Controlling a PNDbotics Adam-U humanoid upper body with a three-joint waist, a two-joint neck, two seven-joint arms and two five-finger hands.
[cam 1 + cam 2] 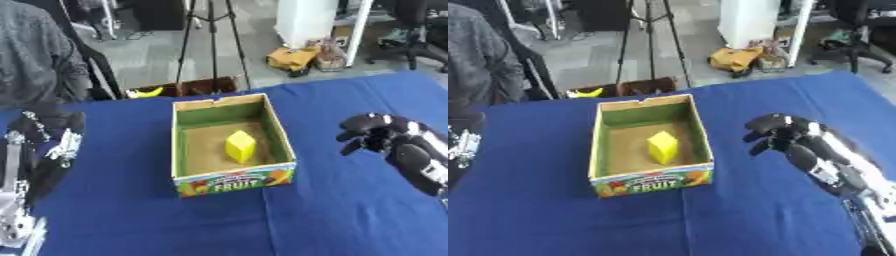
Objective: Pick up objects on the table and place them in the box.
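Left eye view: an open cardboard box stands near the middle of the blue-covered surface. Its inner walls are green, its floor is brown, and the near outer wall carries a fruit print with the word "FRUIT". One yellow block lies on the box floor, right of centre and flat on one face. The right hand is to the right of the box, apart from it and above the cloth. Its fingers are curled inward and point toward the box; nothing is held in them. The left arm enters at the lower left as a black and silver structure over the cloth; I cannot tell the state of the left hand's fingers, as the hand itself is not made out. Beyond the far edge of the surface, a second box on the floor holds a yellow object, and tripod legs rise behind it.

Right eye view: the same box sits left of centre, with the yellow block again inside it on the brown floor, clear of the near wall. The right hand shows more fully here, with the forearm running toward the lower right corner. Its curled fingers are empty and hang well clear of the box rim, with bare blue cloth beneath. Only a black and silver part of the left arm shows at the left edge.
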